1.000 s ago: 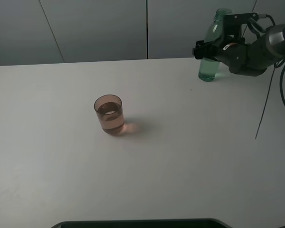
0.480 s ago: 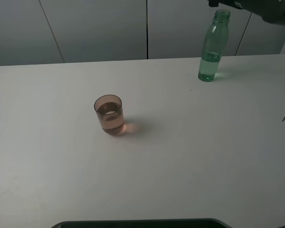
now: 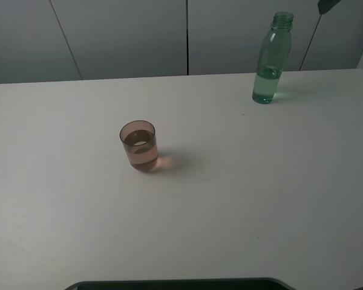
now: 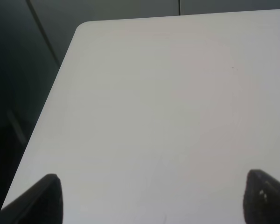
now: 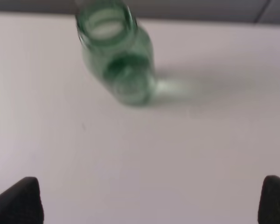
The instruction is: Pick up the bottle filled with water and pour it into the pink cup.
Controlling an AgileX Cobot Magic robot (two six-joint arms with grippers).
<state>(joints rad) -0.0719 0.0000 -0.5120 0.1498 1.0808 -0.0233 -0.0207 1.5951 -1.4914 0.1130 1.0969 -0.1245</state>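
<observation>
Bottle [image 3: 271, 60] stands upright at the table's [image 3: 230, 199] far right, apart from the pink cup [image 3: 139, 145]; light, smooth plastic, best gripped mid-body. Right gripper [image 5: 151, 198] hangs spread wide, holding nothing.

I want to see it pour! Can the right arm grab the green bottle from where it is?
Probably yes. The bottle stands upright and alone near the table's far edge, and the right gripper is above it with fingers spread wide and nothing in between.

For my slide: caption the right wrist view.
Open right gripper above the upright, capless green bottle standing on the white table.
</observation>
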